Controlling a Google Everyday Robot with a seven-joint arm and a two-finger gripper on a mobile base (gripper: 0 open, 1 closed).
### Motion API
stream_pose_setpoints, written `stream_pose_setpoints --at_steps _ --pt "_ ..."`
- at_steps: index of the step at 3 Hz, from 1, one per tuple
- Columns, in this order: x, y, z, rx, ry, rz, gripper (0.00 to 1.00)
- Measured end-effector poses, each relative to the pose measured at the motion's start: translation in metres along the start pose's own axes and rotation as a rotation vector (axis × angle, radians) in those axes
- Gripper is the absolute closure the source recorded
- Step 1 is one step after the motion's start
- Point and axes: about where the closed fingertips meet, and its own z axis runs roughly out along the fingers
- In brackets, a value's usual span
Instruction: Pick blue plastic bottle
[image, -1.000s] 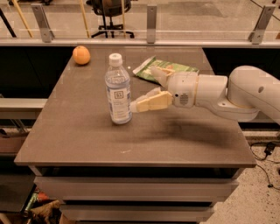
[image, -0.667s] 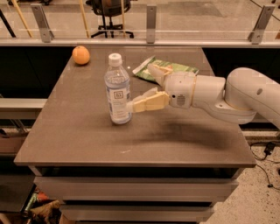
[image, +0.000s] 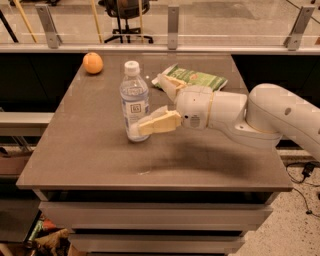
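Unmoved since a second ago, the bottle stands upright near the middle of the table with its white cap on. What has moved is the gripper, which has slid left toward it. The fingers are spread wide. The near one now crosses in front of the bottle's lower body, and the far one sits off to the bottle's right and further back. The bottle looks only partly inside the gap.

To do this well, I would push in a little more until the bottle's body is squarely between the fingers. Closing now risks pinching its edge and tipping it, as it is tall and light. A slow squeeze low on the body should hold better.

A green snack bag lies just behind the arm. An orange sits at the far left corner, well clear of the bottle.
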Motion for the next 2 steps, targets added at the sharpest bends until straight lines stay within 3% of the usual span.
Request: stream_pose_setpoints --at_steps 2 --pt "-0.001 0.014 0.025 -0.004 -0.003 -0.017 0.03"
